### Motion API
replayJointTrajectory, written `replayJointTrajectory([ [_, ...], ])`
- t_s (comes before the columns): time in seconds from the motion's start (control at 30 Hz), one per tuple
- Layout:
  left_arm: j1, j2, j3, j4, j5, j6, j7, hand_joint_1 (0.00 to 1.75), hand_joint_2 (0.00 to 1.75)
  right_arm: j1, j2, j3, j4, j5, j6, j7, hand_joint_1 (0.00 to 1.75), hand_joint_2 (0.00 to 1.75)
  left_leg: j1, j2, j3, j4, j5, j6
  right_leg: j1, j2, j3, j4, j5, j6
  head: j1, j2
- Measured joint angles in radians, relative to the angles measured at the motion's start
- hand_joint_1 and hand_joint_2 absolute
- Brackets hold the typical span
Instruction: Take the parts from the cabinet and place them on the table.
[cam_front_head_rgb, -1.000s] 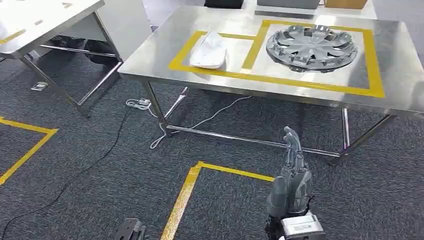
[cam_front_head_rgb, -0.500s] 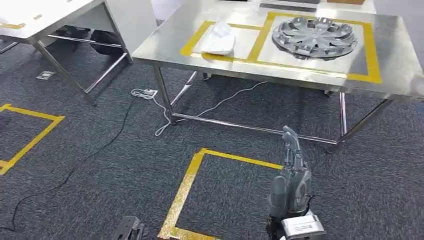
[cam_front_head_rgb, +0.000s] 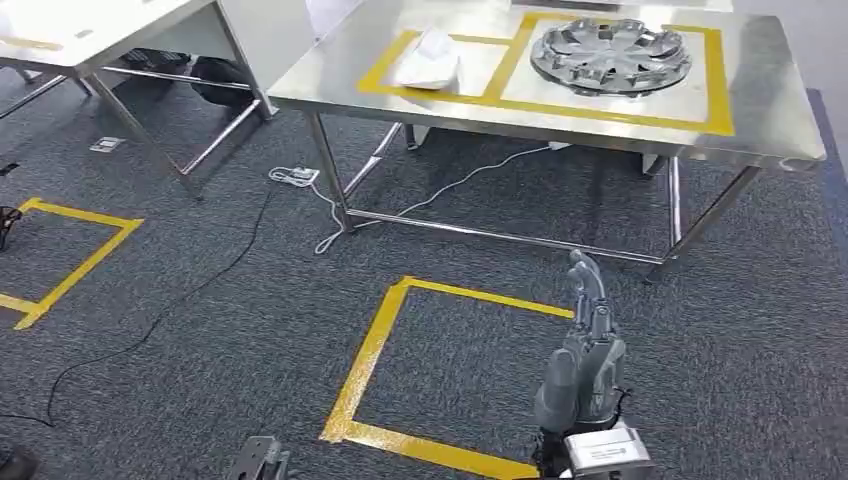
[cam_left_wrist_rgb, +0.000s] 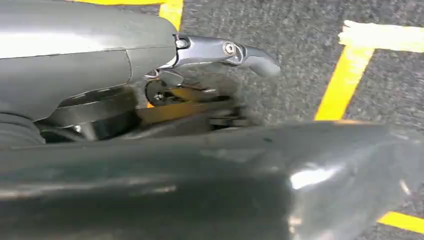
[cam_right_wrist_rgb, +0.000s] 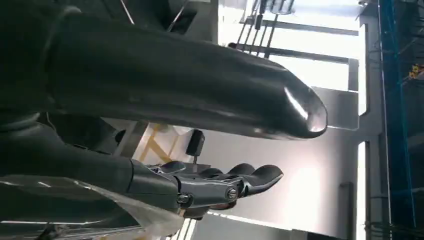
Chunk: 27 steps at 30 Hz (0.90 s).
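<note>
Raised in front of the body, the right hand (cam_front_head_rgb: 587, 350) points its fingers (cam_front_head_rgb: 590, 290) upward, held straight and apart from the thick thumb, and it holds nothing; in the right wrist view the same hand (cam_right_wrist_rgb: 210, 185) shows its dark fingers stretched out with nothing between them. Low at the edge of the head view, the left hand (cam_front_head_rgb: 262, 460) is seen only as a small dark part, and in the left wrist view the left hand (cam_left_wrist_rgb: 220, 52) shows 1 finger reaching out over the carpet, but whether it is spread or curled I cannot tell. Below the right hand, a square of yellow tape (cam_front_head_rgb: 372, 352) is stuck on the dark grey carpet (cam_front_head_rgb: 220, 330). Farther ahead stands a steel table (cam_front_head_rgb: 560, 110) with shiny metal legs, and yellow tape on its top marks 2 fields side by side. A white part (cam_front_head_rgb: 428, 58) lies in the smaller field, and a silver wheel cover (cam_front_head_rgb: 610, 55) lies in the larger one, so both parts are on the table. A white cable (cam_front_head_rgb: 420, 205) runs on the carpet under the table to a power strip (cam_front_head_rgb: 293, 176). A second table (cam_front_head_rgb: 110, 25) stands well apart on the left, and another tape square (cam_front_head_rgb: 85, 255) marks the carpet near it, with a black cable (cam_front_head_rgb: 160, 320) lying between.
</note>
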Motion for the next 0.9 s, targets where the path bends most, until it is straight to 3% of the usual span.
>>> replayJointTrajectory([
  [0.03,-0.001,0.000,0.000,0.000,0.000,0.000,0.000,0.00,0.00,0.000,0.000,0.000,0.000,0.000,0.000,0.000,0.00,0.00,-0.005,-0.001,0.046,-0.075,-0.038,0.004,0.004,0.001,-0.008,0.005,0.007,0.007,0.000,0.000],
  [0.07,-0.002,0.000,0.000,0.000,0.000,0.000,0.000,0.00,0.00,-0.001,0.000,0.000,0.000,0.001,0.000,-0.001,0.00,0.00,-0.009,-0.002,0.050,-0.097,-0.045,0.012,0.002,-0.001,-0.012,0.004,0.018,0.015,0.002,0.000],
  [0.1,-0.002,0.000,0.000,0.000,0.000,0.000,0.000,0.00,0.00,-0.001,0.000,0.000,0.000,0.001,0.000,-0.001,0.00,0.00,-0.014,-0.002,0.039,-0.095,-0.038,0.018,-0.002,-0.003,-0.016,0.001,0.028,0.022,0.001,0.000],
  [0.17,0.002,0.001,0.000,0.000,0.000,0.000,0.000,0.00,0.00,0.001,0.000,0.000,0.000,0.001,0.000,-0.001,0.00,0.00,-0.018,-0.001,0.019,-0.103,-0.013,0.039,-0.006,-0.002,-0.024,-0.006,0.048,0.040,0.001,0.000],
  [0.2,0.000,0.000,0.000,0.000,0.000,0.000,0.000,0.00,0.00,0.001,0.000,0.000,0.000,0.001,0.000,-0.001,0.00,0.00,-0.015,0.006,0.010,-0.107,0.002,0.048,-0.010,0.004,-0.033,0.008,0.015,0.041,0.002,0.000],
  [0.23,-0.001,0.002,0.000,0.000,0.000,0.000,0.000,0.00,0.00,0.001,0.000,0.000,0.000,0.000,0.000,-0.001,0.00,0.00,-0.016,0.006,-0.008,-0.107,0.013,0.058,-0.009,0.006,-0.046,0.044,-0.047,0.042,0.004,0.000],
  [0.3,-0.001,0.000,0.000,0.000,0.000,0.000,0.000,0.00,0.00,0.002,0.000,0.000,0.000,0.000,-0.001,-0.001,0.00,0.00,-0.022,0.006,-0.045,-0.107,0.043,0.065,-0.009,0.008,-0.088,0.190,-0.178,0.045,0.009,0.000],
  [0.33,-0.001,0.000,0.000,0.000,0.000,0.000,0.000,0.00,0.00,0.002,0.000,0.000,0.000,0.000,-0.001,-0.001,0.00,0.00,-0.025,0.007,-0.067,-0.105,0.059,0.066,-0.008,0.008,-0.097,0.262,-0.206,0.044,0.010,0.000],
  [0.37,-0.001,0.000,0.000,0.000,0.002,0.000,0.000,0.00,0.00,0.002,0.000,0.000,0.000,0.000,-0.001,0.000,0.00,0.00,-0.028,0.007,-0.086,-0.104,0.076,0.066,-0.007,0.008,-0.094,0.308,-0.192,0.043,0.009,0.000],
  [0.4,0.000,0.000,0.000,0.000,0.003,0.000,0.000,0.00,0.00,0.002,0.000,0.000,0.000,0.000,-0.001,0.000,0.00,0.00,-0.030,0.008,-0.104,-0.103,0.088,0.065,-0.006,0.009,-0.081,0.315,-0.160,0.041,0.009,0.000],
  [0.57,0.000,0.000,0.000,0.000,0.003,0.000,0.000,0.00,0.00,0.002,0.000,0.000,0.000,0.000,-0.001,0.000,0.00,0.00,-0.030,0.008,-0.108,-0.102,0.091,0.065,-0.006,0.009,-0.076,0.313,-0.151,0.041,0.009,0.000],
  [0.63,0.000,0.000,0.000,0.000,0.003,0.000,0.000,0.00,0.00,0.002,0.000,0.000,0.000,0.001,-0.002,-0.001,0.00,0.00,-0.030,0.008,-0.136,-0.097,0.110,0.063,-0.002,0.008,-0.025,0.271,-0.084,0.038,0.009,0.000],
  [0.67,-0.001,-0.002,0.000,0.000,0.003,-0.001,0.000,0.00,0.00,0.001,0.000,0.000,0.000,0.006,-0.004,-0.002,0.00,0.00,-0.030,0.008,-0.166,-0.086,0.134,0.056,0.000,0.008,0.123,0.085,-0.086,0.031,0.009,0.000],
  [0.7,0.001,-0.003,0.000,0.000,0.003,-0.001,-0.001,0.00,0.00,0.000,0.000,0.000,0.000,0.016,-0.010,-0.005,0.00,0.00,-0.031,0.006,-0.175,-0.085,0.175,0.040,0.011,0.010,0.199,-0.052,-0.142,0.009,0.009,0.000],
  [0.73,0.002,-0.003,0.000,0.000,0.005,-0.001,-0.001,0.00,0.00,0.001,0.000,0.000,0.000,0.019,-0.011,-0.004,0.00,0.00,-0.033,0.003,-0.179,-0.088,0.182,0.034,0.008,0.007,0.189,-0.056,-0.133,-0.002,0.008,0.000],
  [0.77,0.003,0.001,0.000,0.000,0.007,0.001,-0.001,0.00,0.00,0.000,0.000,0.001,0.000,0.026,-0.015,-0.004,0.00,0.00,-0.027,-0.001,-0.184,-0.083,0.165,0.027,0.003,-0.003,0.178,-0.055,-0.122,-0.012,0.008,0.000],
  [0.8,0.005,0.000,0.000,0.000,0.007,0.003,-0.001,0.00,0.00,0.001,0.000,0.002,0.000,0.029,-0.016,-0.002,0.00,0.00,-0.025,-0.001,-0.195,-0.051,0.105,0.018,0.003,-0.005,0.168,-0.055,-0.112,-0.021,0.005,0.000],
  [0.83,0.006,0.000,0.000,0.000,0.007,0.003,-0.001,0.00,0.00,0.001,0.000,0.003,0.000,0.030,-0.016,-0.002,0.00,0.00,-0.022,-0.001,-0.207,0.011,0.033,0.009,0.003,-0.010,0.155,-0.055,-0.100,-0.023,0.001,0.000],
  [0.87,0.006,0.000,0.000,0.000,0.008,0.004,-0.001,0.00,0.00,0.001,0.000,0.003,0.000,0.030,-0.016,-0.002,0.00,0.00,-0.019,-0.001,-0.218,0.071,-0.014,0.003,0.003,-0.014,0.146,-0.054,-0.091,-0.024,0.000,0.000],
  [0.9,0.006,0.000,0.000,0.000,0.008,0.004,-0.002,0.00,0.00,0.002,0.000,0.003,0.000,0.030,-0.016,-0.001,0.00,0.00,-0.015,-0.001,-0.234,0.169,-0.058,-0.003,0.003,-0.023,0.130,-0.053,-0.079,-0.023,0.001,0.000],
])
